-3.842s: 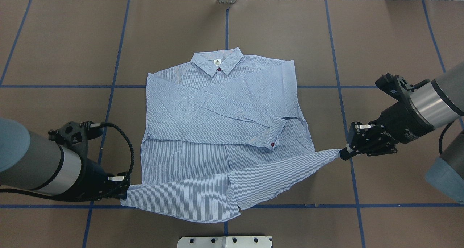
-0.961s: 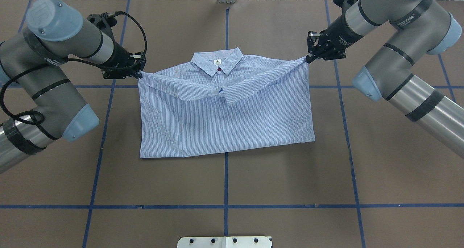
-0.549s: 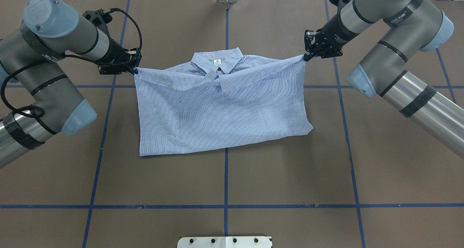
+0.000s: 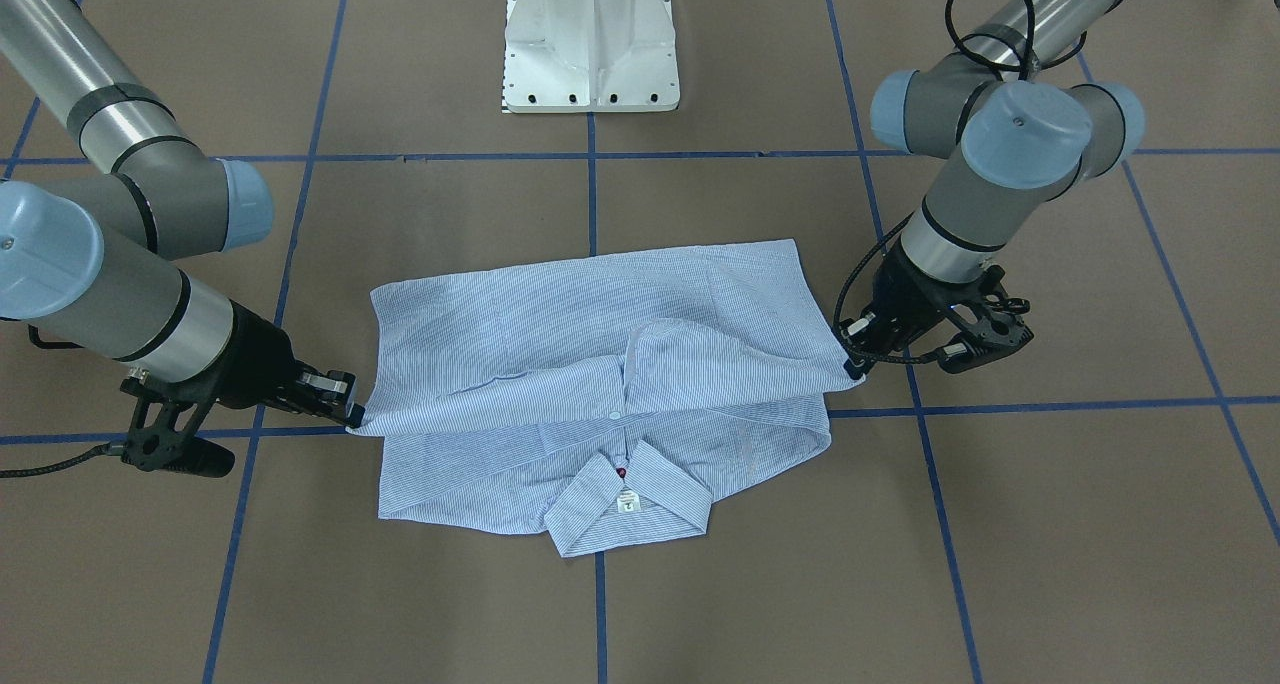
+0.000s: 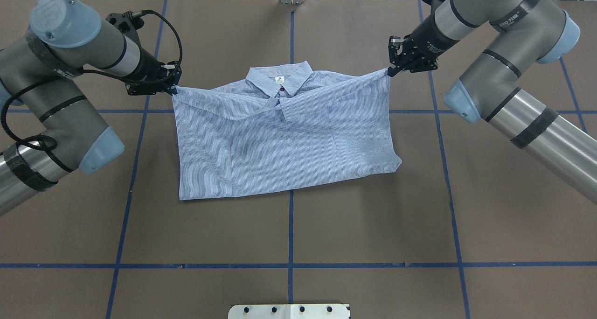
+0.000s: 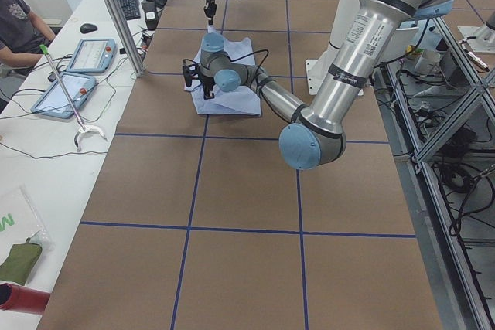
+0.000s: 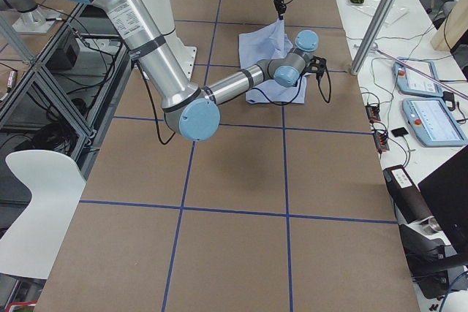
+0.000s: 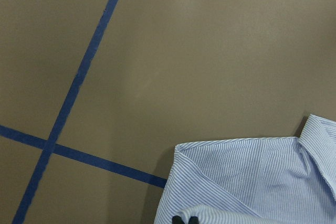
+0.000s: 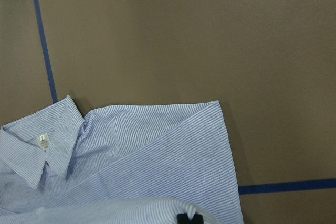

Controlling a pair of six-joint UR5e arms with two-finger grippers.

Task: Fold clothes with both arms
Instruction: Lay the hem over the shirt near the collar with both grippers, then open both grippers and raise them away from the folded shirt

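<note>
So the shirt (image 5: pixel 284 146) is lying on the tabletop (image 5: pixel 326 235), doubled over on itself, with the hem pulled up almost level with the collar (image 5: pixel 280 79). The left pincer (image 5: pixel 173 90) is clamped on the hem corner off to one side of the collar. The right pincer (image 5: pixel 391 72) is clamped on the other hem corner on the opposite side. Both corners are held a bit off the cloth underneath.

My read on handling: this thing is thin, light and totally floppy. You can see it in the hem, which droops between the two grips and dips just below the collar, right over the placket. There's zero stiffness, so whatever isn't held just goes where gravity says. It isn't fragile, but it looks like it could slide or bunch on that smooth tabletop if dragged.

As for where to grab, the corners and the stitched hem look like the best bet, since the doubled fabric gives the pincers more to bite on. I'd pinch small and near the edge, and keep both sides at even tension away from the collar so the top layer lands flat. For the next fold I'd guess the side edges, level with the collar and down at the crease far from it.
</note>
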